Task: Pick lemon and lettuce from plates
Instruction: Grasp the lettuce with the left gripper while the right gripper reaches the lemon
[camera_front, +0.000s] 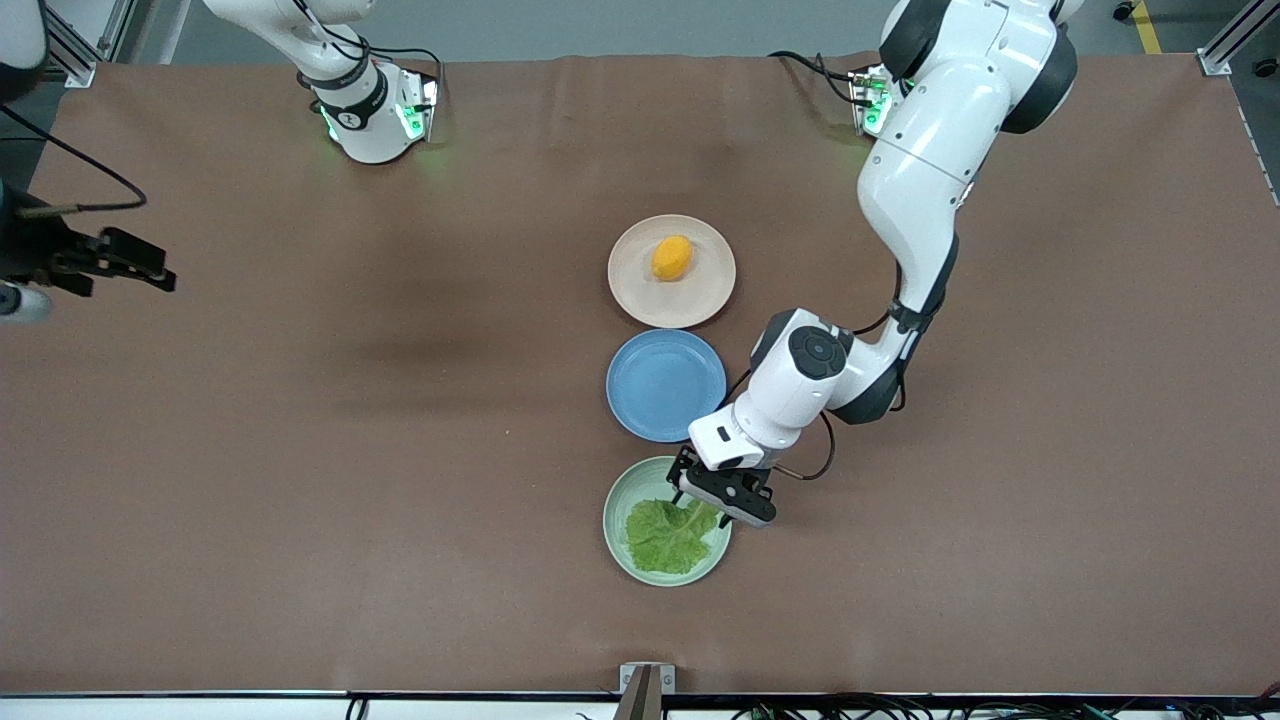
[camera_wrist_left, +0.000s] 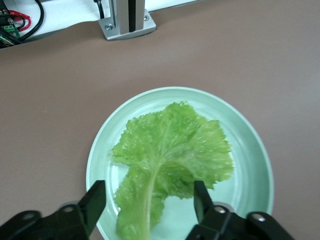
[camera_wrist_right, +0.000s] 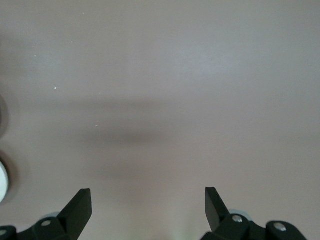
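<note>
The lemon (camera_front: 672, 258) lies on the beige-pink plate (camera_front: 700, 297). The lettuce (camera_front: 668, 535) lies flat in the mint green plate (camera_front: 614, 512), the plate nearest the front camera. My left gripper (camera_front: 702, 506) is open, low over that plate. In the left wrist view the left gripper (camera_wrist_left: 150, 200) has one finger (camera_wrist_left: 95, 200) on each side of the stem end of the lettuce (camera_wrist_left: 172, 150), inside the plate's rim (camera_wrist_left: 252, 150). My right gripper (camera_front: 158, 266) moves open and empty over bare table at the right arm's end; it also shows in the right wrist view (camera_wrist_right: 148, 205).
An empty blue plate (camera_front: 666, 385) sits between the two other plates. A metal bracket (camera_front: 647, 680) stands at the table's edge nearest the front camera and shows in the left wrist view (camera_wrist_left: 127, 22). Cables lie along that edge.
</note>
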